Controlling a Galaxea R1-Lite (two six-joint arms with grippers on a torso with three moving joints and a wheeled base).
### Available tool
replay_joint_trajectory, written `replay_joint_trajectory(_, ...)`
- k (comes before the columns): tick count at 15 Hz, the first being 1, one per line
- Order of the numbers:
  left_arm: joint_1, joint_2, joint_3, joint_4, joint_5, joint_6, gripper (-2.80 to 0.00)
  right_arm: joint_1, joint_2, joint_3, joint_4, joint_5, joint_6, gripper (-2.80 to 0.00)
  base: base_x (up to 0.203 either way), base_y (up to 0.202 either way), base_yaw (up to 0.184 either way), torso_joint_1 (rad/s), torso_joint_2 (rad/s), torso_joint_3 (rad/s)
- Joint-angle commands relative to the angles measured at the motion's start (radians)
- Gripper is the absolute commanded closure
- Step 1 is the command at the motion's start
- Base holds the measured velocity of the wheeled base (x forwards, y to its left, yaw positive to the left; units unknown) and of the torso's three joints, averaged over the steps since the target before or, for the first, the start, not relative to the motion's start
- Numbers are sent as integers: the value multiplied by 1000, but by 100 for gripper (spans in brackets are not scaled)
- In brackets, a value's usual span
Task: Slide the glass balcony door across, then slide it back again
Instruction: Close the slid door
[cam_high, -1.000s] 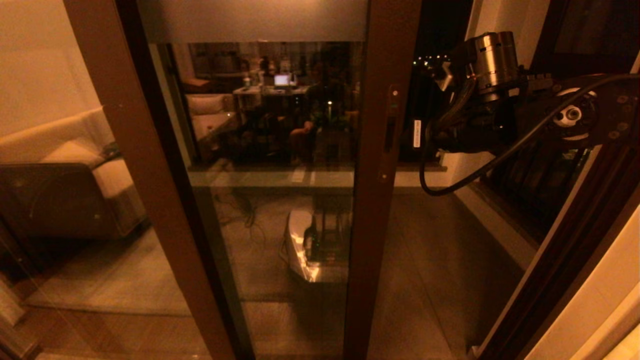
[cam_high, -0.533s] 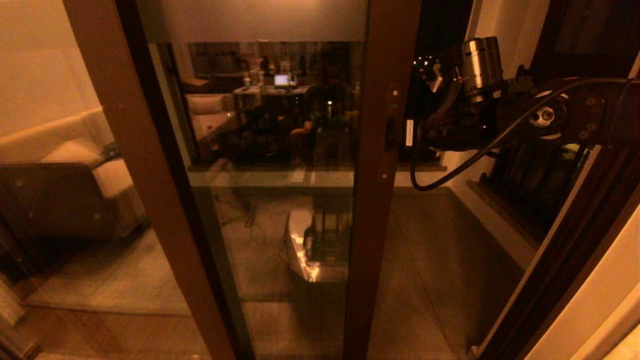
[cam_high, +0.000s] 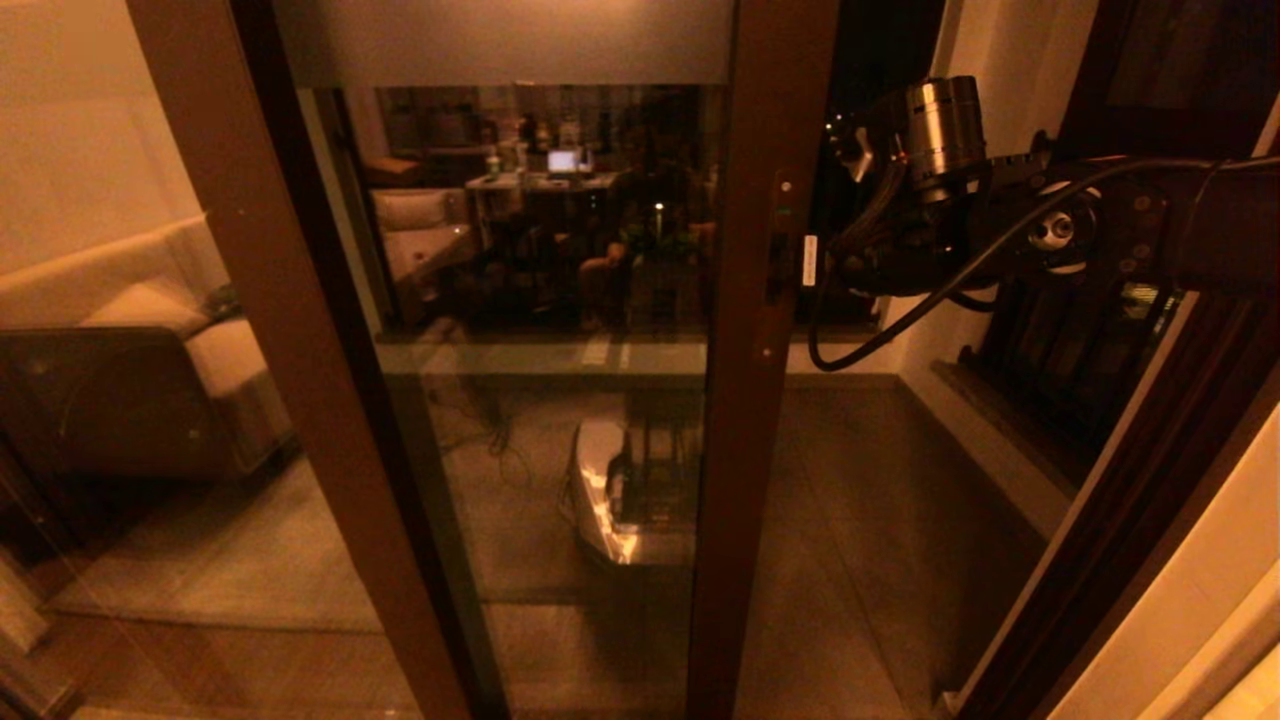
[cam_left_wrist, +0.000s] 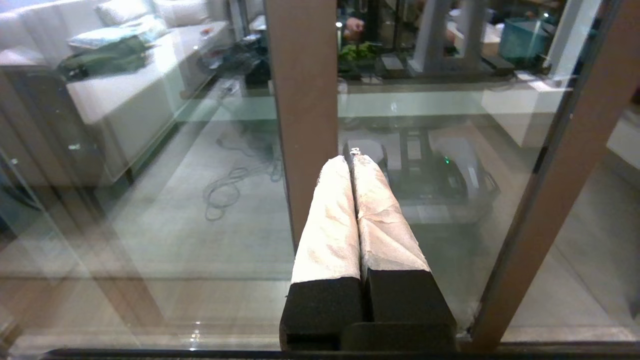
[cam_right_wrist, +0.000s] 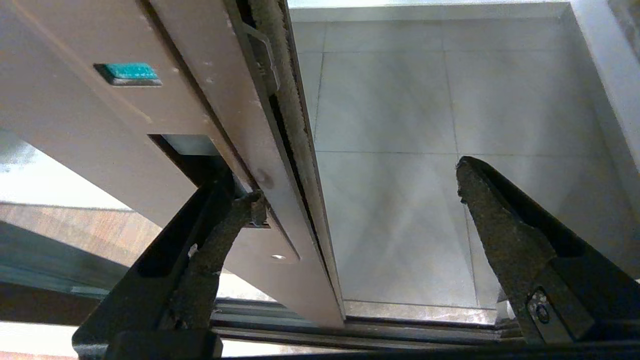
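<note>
R gripper (cam_right_wrist: 357, 187) open astride brown door stile (cam_right_wrist: 280, 165).

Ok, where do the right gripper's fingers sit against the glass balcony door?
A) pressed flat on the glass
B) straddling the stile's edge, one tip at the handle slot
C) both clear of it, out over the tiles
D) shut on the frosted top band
B: in the right wrist view the right gripper stands open, one finger at the handle slot of the glass balcony door, the other beyond the stile's edge.

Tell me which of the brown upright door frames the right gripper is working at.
The right gripper stands open astride the edge of the stile with the dark handle slot, one finger at the slot. The other upright has no slot or screws.
</note>
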Motion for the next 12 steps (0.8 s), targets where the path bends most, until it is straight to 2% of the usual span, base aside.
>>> replay_joint_trajectory(1, 0, 1, 34, -1, 0, 1, 0, -10, 7, -2, -5, -3, 2, -280, 0, 0, 0, 0, 0, 0)
replay_joint_trajectory(12, 1, 1, 34, -1, 0, 1, 0, -41, -39, 43, 29, -3, 2, -280, 0, 0, 0, 0, 0, 0)
